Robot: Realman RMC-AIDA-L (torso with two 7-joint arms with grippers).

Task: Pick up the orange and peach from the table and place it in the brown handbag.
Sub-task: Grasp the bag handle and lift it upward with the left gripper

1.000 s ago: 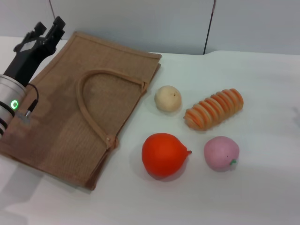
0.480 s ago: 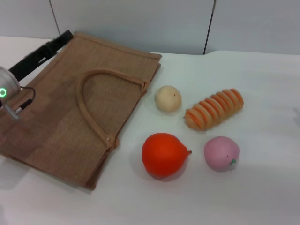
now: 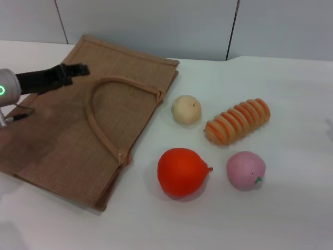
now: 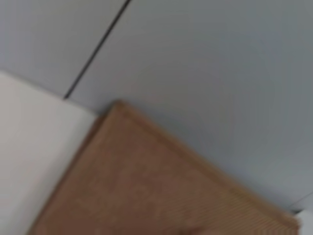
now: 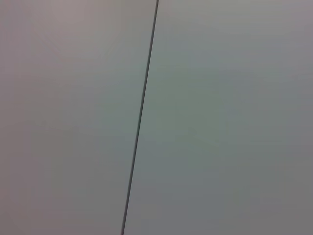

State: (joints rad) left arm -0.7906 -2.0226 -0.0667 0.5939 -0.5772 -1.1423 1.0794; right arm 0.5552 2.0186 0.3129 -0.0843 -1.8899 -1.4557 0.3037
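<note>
The orange (image 3: 182, 172) lies on the white table, just right of the brown handbag (image 3: 62, 140). The peach (image 3: 245, 170) lies to the right of the orange, apart from it. The handbag lies flat on the left, with a loop handle (image 3: 96, 122) resting on top. My left gripper (image 3: 78, 69) hovers over the bag's far left part and points right, far from both fruits. A corner of the bag also shows in the left wrist view (image 4: 146, 186). My right gripper is out of view.
A pale beige round fruit (image 3: 186, 109) and an orange-and-cream striped roll (image 3: 238, 121) lie behind the orange and peach. A grey panelled wall (image 3: 156, 26) stands at the back edge of the table. The right wrist view shows only wall.
My left gripper has swung from pointing at the bag's far left corner to pointing right over the bag. The fruits and bag have not moved.
</note>
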